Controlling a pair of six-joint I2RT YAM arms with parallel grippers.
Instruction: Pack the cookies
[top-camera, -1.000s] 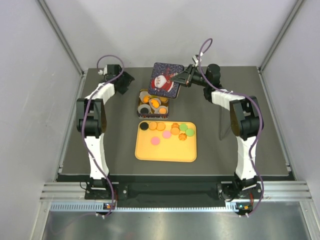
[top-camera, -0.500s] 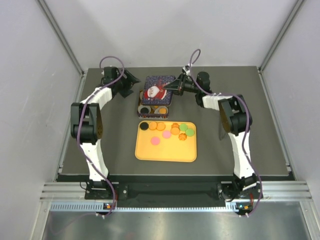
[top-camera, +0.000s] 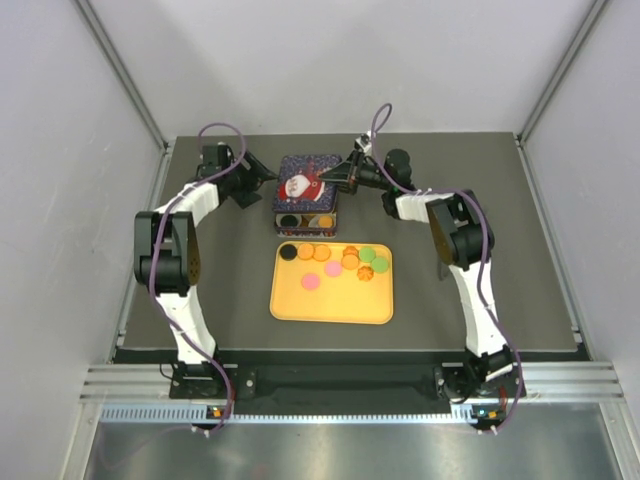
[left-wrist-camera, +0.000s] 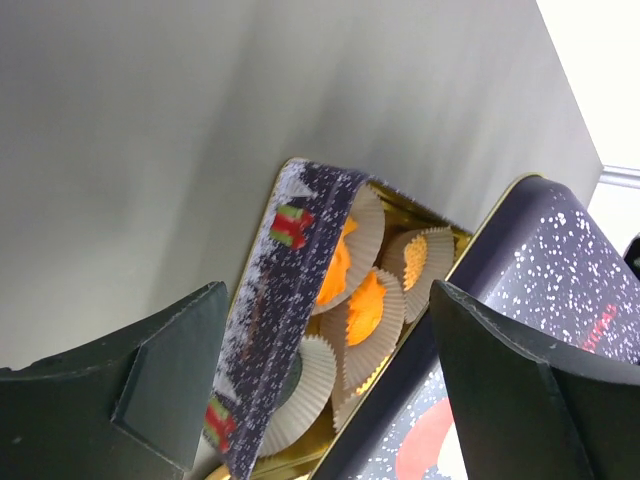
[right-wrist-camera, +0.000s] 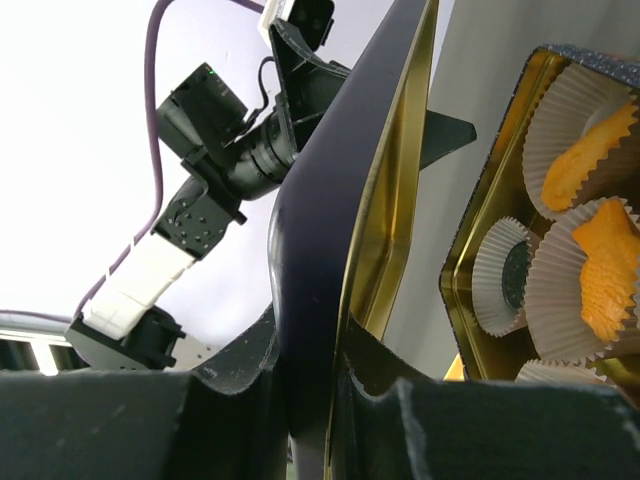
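- Yellow tray (top-camera: 330, 308) on the desk (top-camera: 220, 290), just in front of the tin (top-camera: 292, 218). Cookies (top-camera: 335, 262) lie along the tray edge nearest the tin: mostly orange, plus black, pink, green.
- Inside the tin: more of them, orange, in white paper cups (left-wrist-camera: 300, 375).
- Santa lid (top-camera: 303, 182) is tilted over the tin's far part; the tin's near row is uncovered.
- Right tool (top-camera: 338, 178), right of the tin, is clenched on the lid's edge.
- Left tool (top-camera: 262, 183), left of the tin, is released, fingers spread, gripping nothing.
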